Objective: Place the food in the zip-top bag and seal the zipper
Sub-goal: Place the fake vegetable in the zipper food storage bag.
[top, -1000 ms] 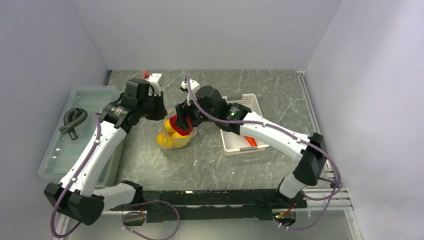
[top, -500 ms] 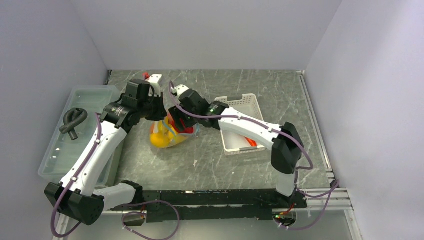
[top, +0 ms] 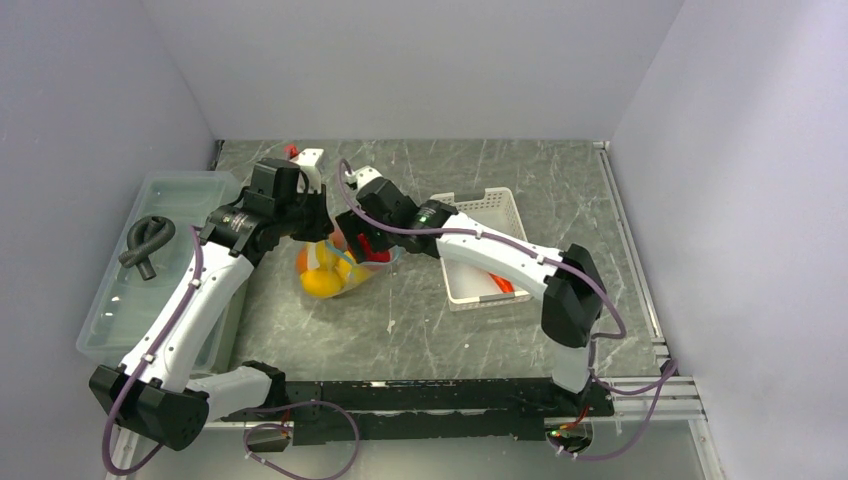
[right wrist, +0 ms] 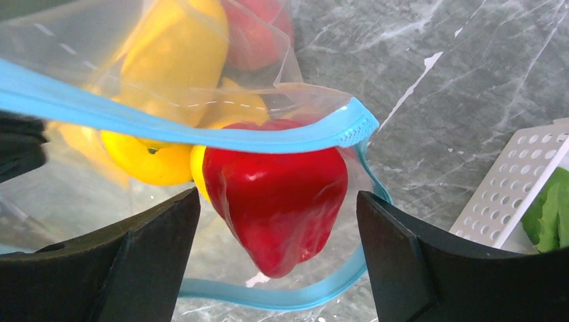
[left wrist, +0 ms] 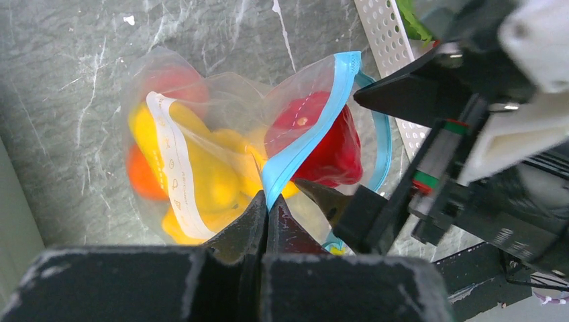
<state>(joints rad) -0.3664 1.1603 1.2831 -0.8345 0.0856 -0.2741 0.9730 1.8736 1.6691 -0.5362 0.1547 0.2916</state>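
A: What is sitting around the zip-top bag (left wrist: 221, 100)?
B: A white perforated basket (top: 495, 208) is lying just to its right, and a translucent bin (top: 120, 300) well off to the left.
A: And the fingers?
B: The left gripper (left wrist: 267, 211) is pinching the zipper (left wrist: 278, 171). The right gripper (right wrist: 278, 198) is gaping wide, with the red pepper (right wrist: 282, 228) lying between its fingers in the bag's mouth. The bag's white label is showing only unreadable marks.

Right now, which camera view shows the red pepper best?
Right wrist: the red pepper is large and central, zipper crossing only its top. Left wrist shows it half behind the zipper; top external, just a red speck.
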